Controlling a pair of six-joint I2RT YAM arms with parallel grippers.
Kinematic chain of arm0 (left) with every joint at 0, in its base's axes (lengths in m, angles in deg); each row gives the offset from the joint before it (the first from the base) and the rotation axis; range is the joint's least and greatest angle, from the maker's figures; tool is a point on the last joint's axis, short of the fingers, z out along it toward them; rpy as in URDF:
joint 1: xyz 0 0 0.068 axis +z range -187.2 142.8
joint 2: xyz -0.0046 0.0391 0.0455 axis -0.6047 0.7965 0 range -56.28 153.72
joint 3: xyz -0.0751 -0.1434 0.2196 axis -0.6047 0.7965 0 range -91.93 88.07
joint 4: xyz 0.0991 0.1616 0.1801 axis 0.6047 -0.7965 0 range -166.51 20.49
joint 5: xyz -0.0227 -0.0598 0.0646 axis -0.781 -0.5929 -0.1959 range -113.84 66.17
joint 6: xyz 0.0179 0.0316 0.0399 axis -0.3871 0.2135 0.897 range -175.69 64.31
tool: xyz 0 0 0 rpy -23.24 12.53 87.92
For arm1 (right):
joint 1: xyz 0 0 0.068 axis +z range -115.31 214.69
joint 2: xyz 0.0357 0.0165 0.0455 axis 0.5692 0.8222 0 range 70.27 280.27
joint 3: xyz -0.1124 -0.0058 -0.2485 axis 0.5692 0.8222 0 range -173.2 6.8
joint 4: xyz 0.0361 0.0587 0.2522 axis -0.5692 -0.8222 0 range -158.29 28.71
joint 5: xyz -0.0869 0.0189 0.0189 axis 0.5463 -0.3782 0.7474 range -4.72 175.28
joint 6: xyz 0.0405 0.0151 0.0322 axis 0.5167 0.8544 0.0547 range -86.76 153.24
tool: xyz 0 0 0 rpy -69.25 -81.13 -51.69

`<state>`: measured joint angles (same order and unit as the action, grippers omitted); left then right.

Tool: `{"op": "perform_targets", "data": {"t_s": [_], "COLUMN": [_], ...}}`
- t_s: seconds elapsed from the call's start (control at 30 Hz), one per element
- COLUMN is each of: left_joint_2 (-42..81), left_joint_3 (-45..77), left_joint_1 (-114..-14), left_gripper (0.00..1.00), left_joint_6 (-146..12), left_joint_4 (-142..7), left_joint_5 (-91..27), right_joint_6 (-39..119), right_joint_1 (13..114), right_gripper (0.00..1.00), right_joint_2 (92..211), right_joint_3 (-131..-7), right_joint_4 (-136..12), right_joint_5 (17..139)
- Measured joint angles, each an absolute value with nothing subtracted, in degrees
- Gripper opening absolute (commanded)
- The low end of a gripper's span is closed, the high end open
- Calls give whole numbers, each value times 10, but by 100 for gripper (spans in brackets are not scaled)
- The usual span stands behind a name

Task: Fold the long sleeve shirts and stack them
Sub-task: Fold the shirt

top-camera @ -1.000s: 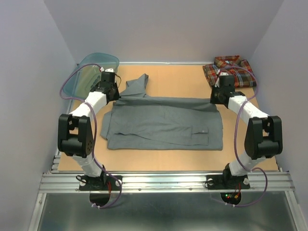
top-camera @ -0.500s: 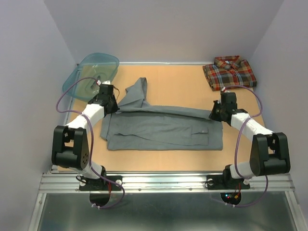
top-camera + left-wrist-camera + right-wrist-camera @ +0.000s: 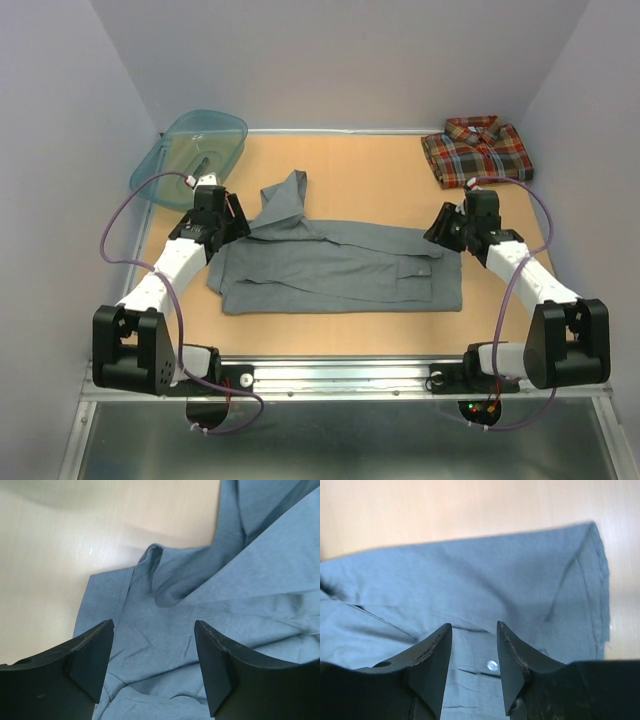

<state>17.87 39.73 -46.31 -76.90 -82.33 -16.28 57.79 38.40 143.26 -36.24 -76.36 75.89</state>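
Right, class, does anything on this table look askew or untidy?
Yes: the grey shirt lies folded, but a bunched flap juts from its far left corner, spoiling the rectangle. The plaid shirt looks tidy.

Bright, even light falls from overhead in the top view. The table [image 3: 380, 165] glows warm orange there, shadows are faint and soft-edged, and the picture is sharp throughout.

In the left wrist view the table just ahead of the left gripper [image 3: 154, 626] is washed pale, with a small glare spot, and a dim grey patch lies farther ahead to its left. The grey shirt [image 3: 210, 620] reads bluish there, with crisp folds. The gripper's fingers [image 3: 90, 655] are black and nearly featureless.

In the right wrist view the cloth beyond the right gripper [image 3: 474, 626] looks soft and its far edge is blurred. The finger edges are slightly fuzzy.
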Motion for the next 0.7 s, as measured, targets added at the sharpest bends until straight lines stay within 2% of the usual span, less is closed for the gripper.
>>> {"op": "perform_targets", "data": {"t_s": [0.3,0.43,0.6,0.7], "left_joint_2": [159,159,163,189], "left_joint_3": [402,405,398,365], "left_joint_1": [-461,-461,-461,-461], "left_gripper": [78,79,86,86], "left_joint_6": [-783,-788,-790,-791], "left_joint_4": [-817,-818,-820,-824], "left_joint_5": [-177,-178,-183,-190], "right_joint_6": [571,586,601,605], "right_joint_1": [384,384,384,384], "right_gripper": [45,45,45,45], "right_joint_2": [1532,1575,1584,1586], "right_joint_3": [-483,-466,-403,-375], "right_joint_4": [-750,-741,-739,-734], "right_joint_5": [732,732,732,732]}}
